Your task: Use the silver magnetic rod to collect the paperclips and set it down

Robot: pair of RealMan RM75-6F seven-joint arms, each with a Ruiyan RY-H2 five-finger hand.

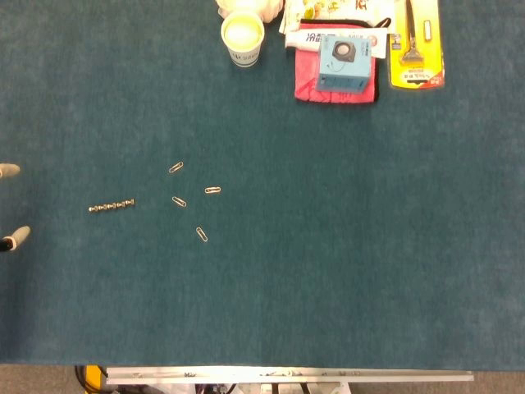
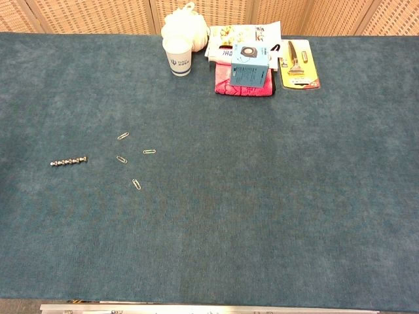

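Note:
The silver magnetic rod (image 1: 111, 205) (image 2: 69, 161), a short beaded bar, lies flat on the teal table cloth at the left. Just to its right, several paperclips (image 1: 179, 201) (image 2: 122, 159) are scattered loosely, none of them touching the rod. Only two pale fingertips (image 1: 8, 170) of my left hand (image 1: 15, 238) show, at the left edge of the head view. They are spread apart, hold nothing, and stay well left of the rod. The chest view does not show that hand. My right hand appears in neither view.
Along the far edge stand a paper cup (image 1: 242, 37) (image 2: 177, 57), a blue box (image 1: 342, 61) (image 2: 249, 63) on a pink cloth (image 1: 312, 86), printed packets, and a yellow razor pack (image 1: 417, 45) (image 2: 298, 65). The table's front edge (image 1: 287, 373) runs along the bottom.

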